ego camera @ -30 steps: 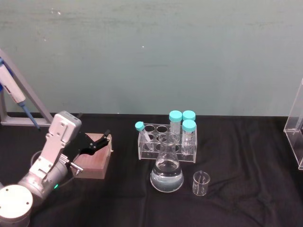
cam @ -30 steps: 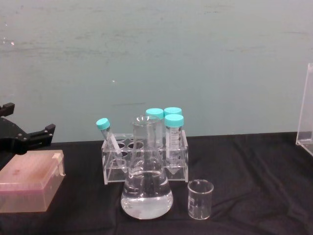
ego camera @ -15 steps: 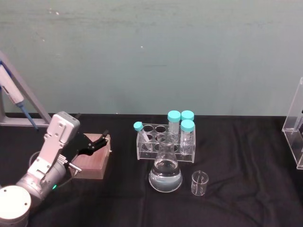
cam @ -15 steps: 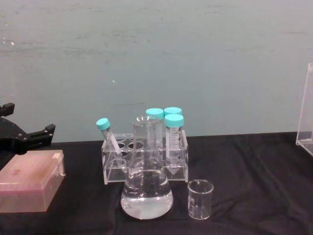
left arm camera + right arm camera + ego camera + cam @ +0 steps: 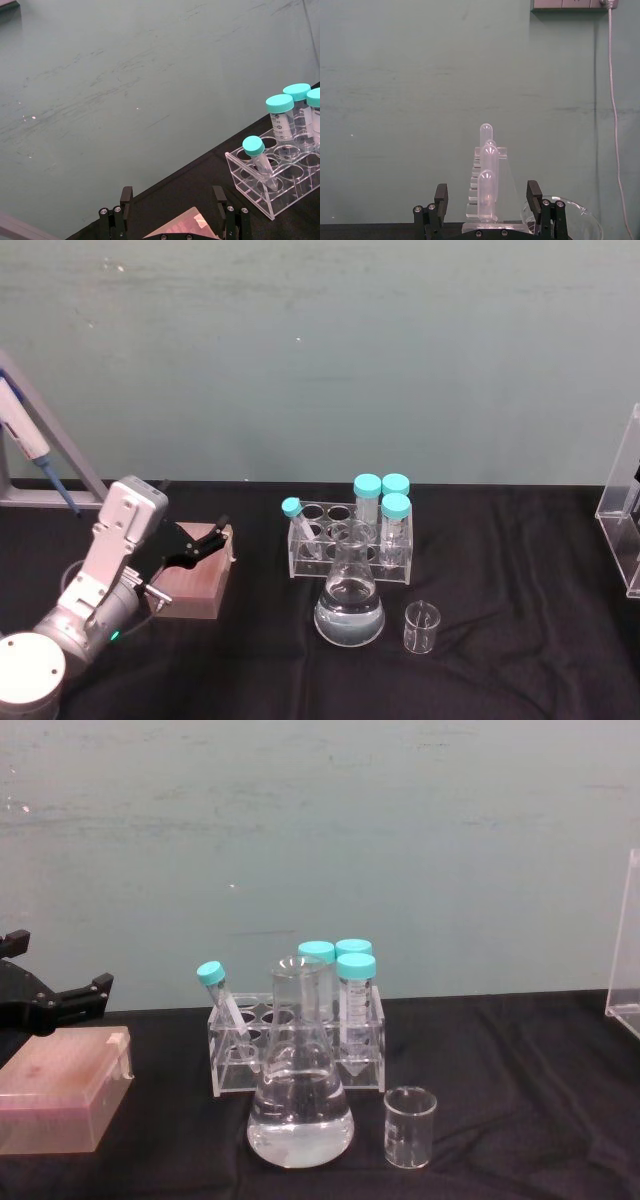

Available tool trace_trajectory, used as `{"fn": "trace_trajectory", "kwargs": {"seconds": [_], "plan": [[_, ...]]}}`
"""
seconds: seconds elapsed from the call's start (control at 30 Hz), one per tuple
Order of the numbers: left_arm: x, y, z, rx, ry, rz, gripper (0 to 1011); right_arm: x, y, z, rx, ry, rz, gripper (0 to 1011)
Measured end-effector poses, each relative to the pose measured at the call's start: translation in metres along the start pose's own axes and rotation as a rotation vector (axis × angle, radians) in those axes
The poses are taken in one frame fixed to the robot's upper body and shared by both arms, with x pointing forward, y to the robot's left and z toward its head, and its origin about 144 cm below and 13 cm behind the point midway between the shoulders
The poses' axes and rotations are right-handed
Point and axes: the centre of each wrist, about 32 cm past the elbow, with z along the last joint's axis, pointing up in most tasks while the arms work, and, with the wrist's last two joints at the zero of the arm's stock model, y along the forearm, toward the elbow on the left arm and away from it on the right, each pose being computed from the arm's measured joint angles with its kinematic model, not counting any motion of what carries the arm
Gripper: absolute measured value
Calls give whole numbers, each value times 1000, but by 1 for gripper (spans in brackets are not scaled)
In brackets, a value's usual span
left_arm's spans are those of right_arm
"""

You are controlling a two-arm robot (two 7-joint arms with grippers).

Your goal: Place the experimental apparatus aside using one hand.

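A black-covered bench (image 5: 520, 570) is seen stretching before a teal wall (image 5: 320, 350). At its far right edge the acrylic stand (image 5: 622, 502) of the experimental apparatus is set, well apart from the other glassware. In the right wrist view the stand's long round-topped tubes (image 5: 486, 145) are shown upright, one behind another, and are framed farther off between the spread fingers of the right hand (image 5: 487, 192). That hand is released and nothing is grasped in it. A round glass rim (image 5: 570, 212) is seen just beside one of its fingers; what vessel it belongs to cannot be told.

At the left of the bench the left hand (image 5: 215, 533) is held just above a pinkish box (image 5: 195, 585), apart from it. Its fingers are spread and nothing is gripped. Behind it, a pipette (image 5: 25, 435) is hung on a slanted grey frame.

Near the middle of the bench a clear rack (image 5: 228, 1070) is placed. Four teal-capped tubes (image 5: 368, 502) are carried in it: three are upright at its right end and one is leaning at its left end. The conical flask (image 5: 350, 608) is set upright just in front of the rack and is partly filled with clear liquid. The small beaker (image 5: 422, 628) is stood upright just to the right of the flask, not touching it.
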Motion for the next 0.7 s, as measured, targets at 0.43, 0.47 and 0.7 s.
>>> {"fn": "trace_trajectory", "kwargs": {"seconds": [0.43, 0.47, 0.7], "plan": [[0, 0, 0, 0, 0, 0, 1000, -8, -4, 4, 42, -43, -19, 1003], [0, 0, 0, 0, 0, 0, 1000, -8, -4, 4, 45, -46, -22, 1003], [0, 0, 0, 0, 0, 0, 1000, -12, -7, 5, 93, -87, -31, 1003]]}}
